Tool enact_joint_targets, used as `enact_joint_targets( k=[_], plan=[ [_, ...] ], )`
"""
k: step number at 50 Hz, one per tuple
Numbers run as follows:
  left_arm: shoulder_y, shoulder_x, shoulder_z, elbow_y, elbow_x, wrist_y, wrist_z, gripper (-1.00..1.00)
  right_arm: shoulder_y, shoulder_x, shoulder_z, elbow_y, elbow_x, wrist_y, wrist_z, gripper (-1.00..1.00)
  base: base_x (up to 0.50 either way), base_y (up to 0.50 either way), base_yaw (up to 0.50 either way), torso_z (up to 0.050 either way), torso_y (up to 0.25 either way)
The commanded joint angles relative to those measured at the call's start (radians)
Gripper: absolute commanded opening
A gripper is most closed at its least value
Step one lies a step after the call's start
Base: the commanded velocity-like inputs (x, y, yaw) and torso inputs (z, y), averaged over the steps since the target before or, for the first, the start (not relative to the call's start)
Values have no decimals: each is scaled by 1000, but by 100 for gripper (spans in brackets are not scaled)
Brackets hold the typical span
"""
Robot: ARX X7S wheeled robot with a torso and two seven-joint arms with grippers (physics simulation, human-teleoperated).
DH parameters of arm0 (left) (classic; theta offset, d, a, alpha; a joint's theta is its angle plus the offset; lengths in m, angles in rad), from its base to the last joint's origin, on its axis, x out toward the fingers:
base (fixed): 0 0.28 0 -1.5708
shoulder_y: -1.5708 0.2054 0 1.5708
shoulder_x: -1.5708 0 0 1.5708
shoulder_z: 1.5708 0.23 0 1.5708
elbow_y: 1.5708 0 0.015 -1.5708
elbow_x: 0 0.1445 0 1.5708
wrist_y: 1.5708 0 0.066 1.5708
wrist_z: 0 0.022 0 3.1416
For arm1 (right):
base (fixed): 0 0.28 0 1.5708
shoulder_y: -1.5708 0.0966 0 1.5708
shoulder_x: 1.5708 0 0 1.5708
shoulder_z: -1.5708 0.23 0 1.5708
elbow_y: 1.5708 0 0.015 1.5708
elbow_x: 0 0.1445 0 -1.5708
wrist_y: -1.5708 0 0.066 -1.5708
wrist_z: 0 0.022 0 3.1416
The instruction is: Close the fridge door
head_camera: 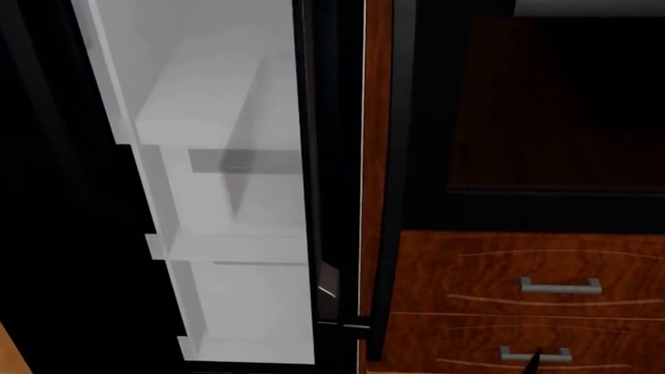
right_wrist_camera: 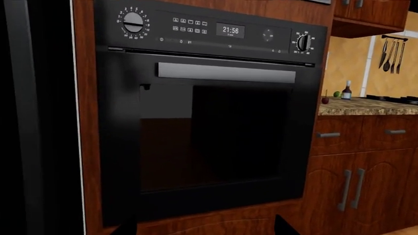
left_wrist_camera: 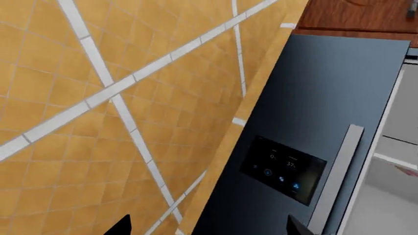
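The fridge door (left_wrist_camera: 320,122) stands swung open from the fridge (head_camera: 229,195), whose white shelves (head_camera: 223,245) lie bare to the head view; in the left wrist view the door is a glossy dark slab with a small lit display panel (left_wrist_camera: 282,170) and a long silver bar handle (left_wrist_camera: 336,178) just beside that panel, the orange tiled wall (left_wrist_camera: 98,98) spreading beyond the door's edge. The left gripper (left_wrist_camera: 205,227) shows only two dark fingertips at the frame's edge, spread apart and holding nothing, near the door but not touching it; the right gripper (right_wrist_camera: 203,226) likewise shows two separated tips, released, in front of the black oven (right_wrist_camera: 209,127). The oven sits just beside the fridge, set in reddish wood; its silver handle (right_wrist_camera: 225,72) lies above the tinted window, its clock (right_wrist_camera: 230,30) reads 21:56. Beside the oven a stone counter (right_wrist_camera: 365,105) carries a small bottle (right_wrist_camera: 347,90); wood drawers (head_camera: 519,304) lie below the oven.
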Motion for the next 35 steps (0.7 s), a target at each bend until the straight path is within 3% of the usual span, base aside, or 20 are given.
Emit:
enact_joint_targets(
  k=[1,11,14,35],
  plan=[
    [37,67,-115,49,-137,169,-19,100,37,7,-14,20,13,9,-8,100,141,0,0,0,0],
    [31,75,-90,46,-123,219,-31,100,33,21,-19,18,26,-19,-26,100,391,-18,0,0,0],
    [3,57,-60,10,-65,170,-58,100,37,22,-24,24,26,-19,-28,100,500,-36,0,0,0],
    [69,32,-62,54,-100,182,-94,100,34,26,-40,27,26,-19,-19,100,500,-98,0,0,0]
  ],
)
